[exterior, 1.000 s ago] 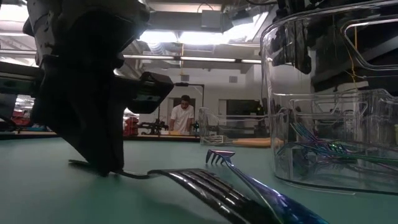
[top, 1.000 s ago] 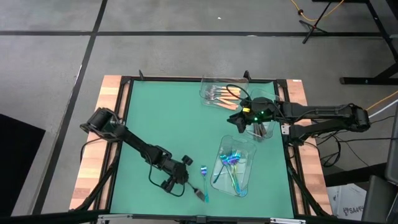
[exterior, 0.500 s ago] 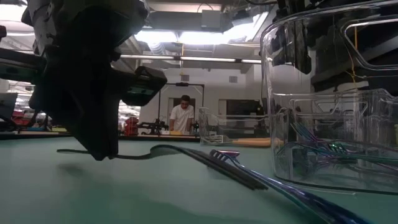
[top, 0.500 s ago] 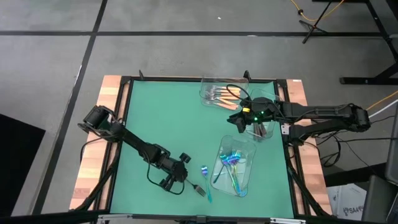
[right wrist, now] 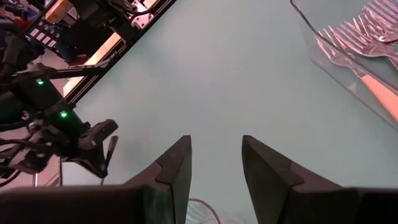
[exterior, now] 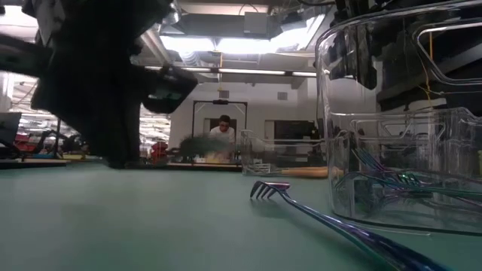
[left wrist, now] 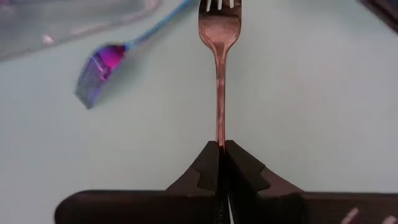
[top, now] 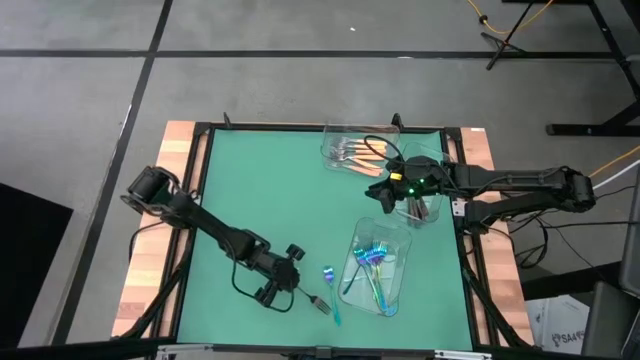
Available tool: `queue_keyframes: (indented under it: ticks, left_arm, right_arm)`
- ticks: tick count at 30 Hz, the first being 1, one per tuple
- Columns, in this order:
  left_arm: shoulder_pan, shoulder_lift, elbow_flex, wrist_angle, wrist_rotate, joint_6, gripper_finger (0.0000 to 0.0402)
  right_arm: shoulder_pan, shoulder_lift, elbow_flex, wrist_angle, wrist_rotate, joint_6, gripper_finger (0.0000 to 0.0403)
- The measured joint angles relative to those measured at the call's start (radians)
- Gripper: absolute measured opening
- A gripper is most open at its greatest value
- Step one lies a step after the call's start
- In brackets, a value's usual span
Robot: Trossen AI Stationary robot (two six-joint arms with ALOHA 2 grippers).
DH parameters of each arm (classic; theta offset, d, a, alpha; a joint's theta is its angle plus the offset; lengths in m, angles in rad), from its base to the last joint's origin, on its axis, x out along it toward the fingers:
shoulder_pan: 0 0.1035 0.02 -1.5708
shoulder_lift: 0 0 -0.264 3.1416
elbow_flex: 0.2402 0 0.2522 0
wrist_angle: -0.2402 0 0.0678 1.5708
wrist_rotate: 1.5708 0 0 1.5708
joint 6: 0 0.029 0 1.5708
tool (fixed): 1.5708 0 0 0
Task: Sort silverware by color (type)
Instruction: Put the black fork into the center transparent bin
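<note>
My left gripper [top: 287,279] is near the table's near edge, shut on a dark grey fork [left wrist: 219,74] whose head [top: 322,306] points toward the near right. An iridescent blue fork [top: 330,288] lies flat on the green mat beside it, and also shows in the low view [exterior: 316,218]. More blue forks lie in a clear tray [top: 378,265]. Orange-handled forks lie in a clear tray [top: 352,152] at the far edge. My right gripper [right wrist: 214,158] is open and hangs at the table's right over a third clear tray [top: 422,212]. My left gripper pinches the dark fork by the end of its handle [left wrist: 219,138] between its two shut fingers. The fingers point steeply down, and the fork sticks out at a steep angle to them. The fork is lifted clear of the mat, roughly level, with its tines [left wrist: 219,6] farthest from the fingers.
The green mat [top: 270,190] is bare across its left and middle. The three clear trays stand along the right half. A raised black frame [top: 178,170] edges the table. A person [exterior: 221,139] stands far off in the room behind the table.
My left gripper has risen and drawn slightly toward the table's left, staying shut. The dark fork, which lay with its head on the mat across the blue fork, has come up clear of the table. The blue fork has turned slightly where it lay.
</note>
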Motion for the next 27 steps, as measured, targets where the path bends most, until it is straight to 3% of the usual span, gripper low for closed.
queue_keyframes:
  ticks: [15, 27]
  left_arm:
    - [0.002, -0.048, 0.002, -0.132, -0.102, 0.0, 0.0007]
    - [0.055, -0.048, 0.002, -0.191, -0.273, -0.111, 0.0007]
  right_arm:
    - [0.0, 0.0, 0.0, 0.044, 0.0, -0.006, 0.0129]
    - [0.0, 0.0, 0.0, 0.043, 0.0, -0.007, 0.0129]
